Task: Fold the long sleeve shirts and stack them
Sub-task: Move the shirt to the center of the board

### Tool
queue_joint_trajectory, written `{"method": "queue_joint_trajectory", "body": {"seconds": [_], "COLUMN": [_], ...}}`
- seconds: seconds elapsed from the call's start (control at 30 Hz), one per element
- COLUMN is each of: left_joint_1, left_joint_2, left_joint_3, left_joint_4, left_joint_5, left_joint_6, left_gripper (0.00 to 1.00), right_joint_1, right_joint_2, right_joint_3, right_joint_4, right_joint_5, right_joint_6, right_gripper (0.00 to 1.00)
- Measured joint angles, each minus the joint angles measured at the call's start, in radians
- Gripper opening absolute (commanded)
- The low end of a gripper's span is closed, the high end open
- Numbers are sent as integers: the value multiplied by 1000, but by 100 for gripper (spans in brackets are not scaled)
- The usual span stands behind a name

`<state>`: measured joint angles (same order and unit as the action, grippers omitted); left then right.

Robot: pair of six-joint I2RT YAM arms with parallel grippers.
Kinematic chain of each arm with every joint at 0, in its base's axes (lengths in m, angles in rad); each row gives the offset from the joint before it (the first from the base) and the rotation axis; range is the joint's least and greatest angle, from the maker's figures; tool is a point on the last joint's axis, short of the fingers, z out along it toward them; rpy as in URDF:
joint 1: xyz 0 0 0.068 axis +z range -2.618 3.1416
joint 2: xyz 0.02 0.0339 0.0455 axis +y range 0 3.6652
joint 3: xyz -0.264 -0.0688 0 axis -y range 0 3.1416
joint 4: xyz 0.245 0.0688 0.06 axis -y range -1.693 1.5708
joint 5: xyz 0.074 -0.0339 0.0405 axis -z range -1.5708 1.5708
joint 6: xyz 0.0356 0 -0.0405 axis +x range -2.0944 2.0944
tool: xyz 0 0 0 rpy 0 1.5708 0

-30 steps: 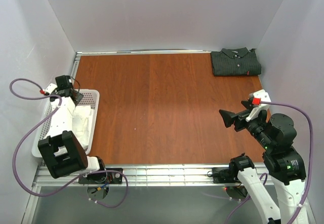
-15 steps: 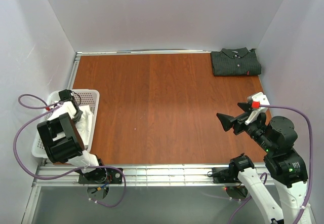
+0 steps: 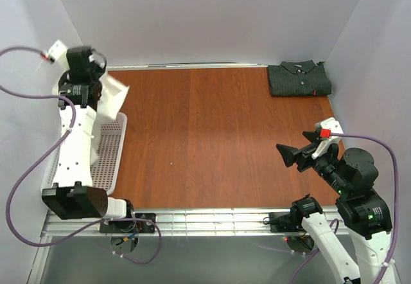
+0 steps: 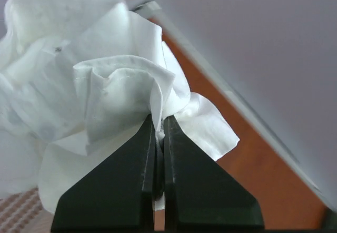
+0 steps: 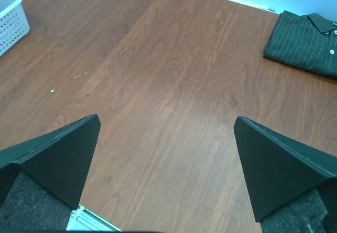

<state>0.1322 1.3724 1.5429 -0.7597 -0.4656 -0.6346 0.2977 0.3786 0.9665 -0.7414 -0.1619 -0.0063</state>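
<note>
My left gripper (image 3: 95, 86) is raised high over the table's back left corner and is shut on a bunched fold of the plain white shirt (image 3: 113, 97). In the left wrist view the crumpled white shirt (image 4: 105, 85) hangs from the closed tips of the left gripper (image 4: 158, 123), with cloth pinched between them. The dark striped shirt (image 3: 299, 78) lies folded at the back right corner, collar to the rear, and also shows as a dark shirt (image 5: 305, 42) in the right wrist view. My right gripper (image 3: 290, 154) hovers open over bare wood at the right, and between the wide-apart fingers of the right gripper (image 5: 166, 121) there is nothing.
A white mesh basket (image 3: 110, 152) sits along the table's left edge below the lifted shirt; its corner (image 5: 10, 17) shows in the right wrist view. Pale walls close in the back and both sides. A metal rail runs along the near edge.
The left gripper dipped into the basket, shut on the white shirt and rose with it toward the back left. The right arm barely moved.
</note>
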Motion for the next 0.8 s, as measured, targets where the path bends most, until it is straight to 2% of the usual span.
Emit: {"method": "queue_joint_trajectory", "body": {"seconds": [0.13, 0.23, 0.3, 0.37, 0.43, 0.5, 0.6, 0.63, 0.67, 0.73, 0.8], "left_joint_1": [-260, -438, -541, -652, -727, -788, -817, -817, -816, -815, -814], "left_joint_2": [24, 115, 175, 219, 227, 211, 136, 101, 63, -27, -126], "left_joint_3": [364, 661, 788, 835, 785, 652, 326, 206, 79, -166, -352], "left_joint_4": [20, 32, 60, 111, 156, 217, 308, 352, 367, 383, 385], "left_joint_5": [30, 79, 129, 199, 257, 320, 394, 402, 404, 398, 379], "left_joint_6": [37, 82, 108, 128, 142, 146, 130, 118, 102, 66, 32], "left_gripper": [0, 0, 0, 0, 2, 7, 39, 51, 68, 78, 82], "right_joint_1": [0, 0, 0, 0, 0, 0, 0, 0, 0, 0, 0], "right_joint_2": [0, 0, 0, 0, 0, 0, 0, 1, 3, 14, 31], "right_joint_3": [2, 6, 9, 13, 18, 23, 29, 32, 35, 42, 45], "right_joint_4": [-1, -2, -3, -6, -8, -13, -19, -21, -23, -24, -24], "right_joint_5": [0, 2, 3, 6, 6, 5, 5, 5, 2, -8, -32], "right_joint_6": [8, 15, 20, 26, 27, 29, 31, 31, 33, 35, 41], "right_gripper": [96, 96, 96, 96, 96, 96, 97, 98, 98, 98, 97]}}
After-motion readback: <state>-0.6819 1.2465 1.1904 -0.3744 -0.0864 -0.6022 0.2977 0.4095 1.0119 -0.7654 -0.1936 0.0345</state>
